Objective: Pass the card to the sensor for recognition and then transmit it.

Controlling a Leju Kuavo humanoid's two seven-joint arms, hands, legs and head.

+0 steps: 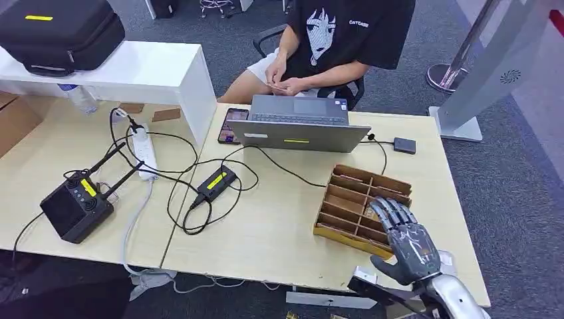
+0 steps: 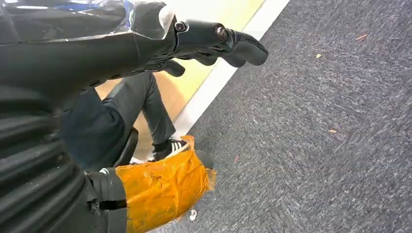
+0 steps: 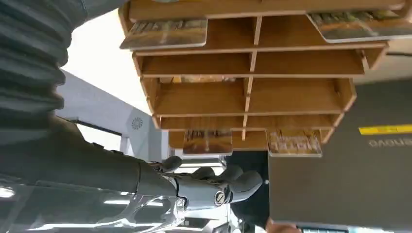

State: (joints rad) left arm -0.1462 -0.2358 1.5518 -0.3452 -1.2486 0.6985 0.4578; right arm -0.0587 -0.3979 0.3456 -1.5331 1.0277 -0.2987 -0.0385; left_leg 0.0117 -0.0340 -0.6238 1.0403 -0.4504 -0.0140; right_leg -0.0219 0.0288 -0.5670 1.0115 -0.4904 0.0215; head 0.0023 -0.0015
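Cards (image 3: 165,33) stand upright in the wooden divider tray (image 1: 346,194) at the counter (image 1: 279,219) edge, directly under and ahead of my right hand (image 1: 407,240), whose fingers (image 1: 392,211) hover spread and hold nothing. I judge the slot walls the obstacle. My left hand (image 2: 214,41) hangs over carpet, open, far off.

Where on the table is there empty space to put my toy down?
Bare table lies between the black cables and the wooden card rack. It is crowded by the laptop and around the cables. The right hand hovers over the rack.
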